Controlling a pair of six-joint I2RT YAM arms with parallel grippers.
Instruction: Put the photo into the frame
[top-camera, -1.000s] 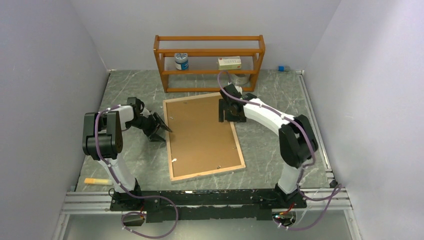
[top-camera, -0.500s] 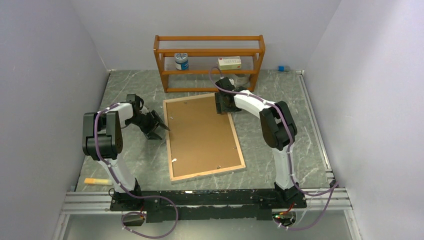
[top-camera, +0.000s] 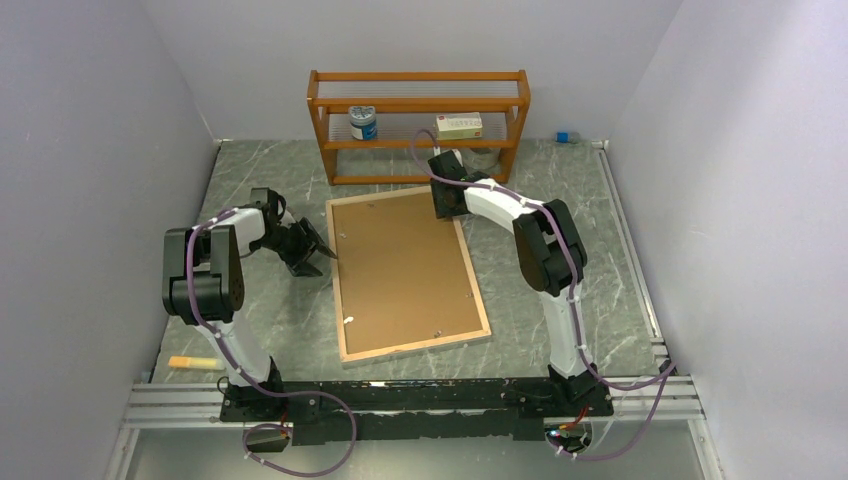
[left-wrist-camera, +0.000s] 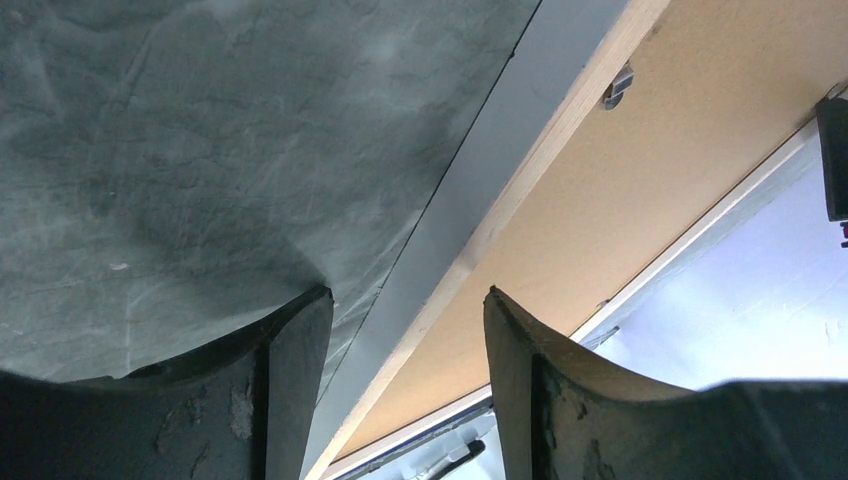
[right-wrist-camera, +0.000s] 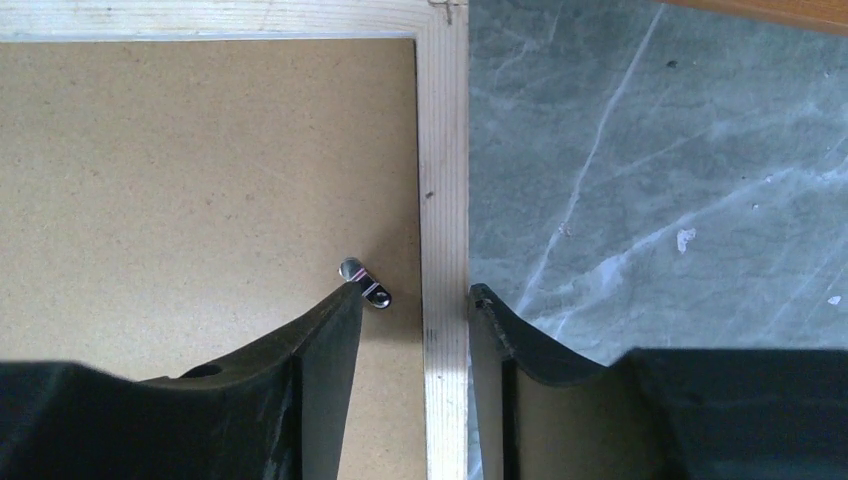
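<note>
Right arm (top-camera: 497, 206) drew in, jaws astride one frame's (right-wrist-camera: 443, 150) rim.

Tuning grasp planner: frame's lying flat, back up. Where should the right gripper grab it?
Take the frame by its right rim near the far corner, from above. It lies flat, so only that narrow rim fits between the fingers: one over the board, one over the table, as the right gripper straddles it. Avoid the metal clip.

The top camera looks steeply down on the whole table (top-camera: 270, 170) from its near edge, while both wrist cameras sit close over the frame (top-camera: 416, 343), whose rim it also shows.
</note>
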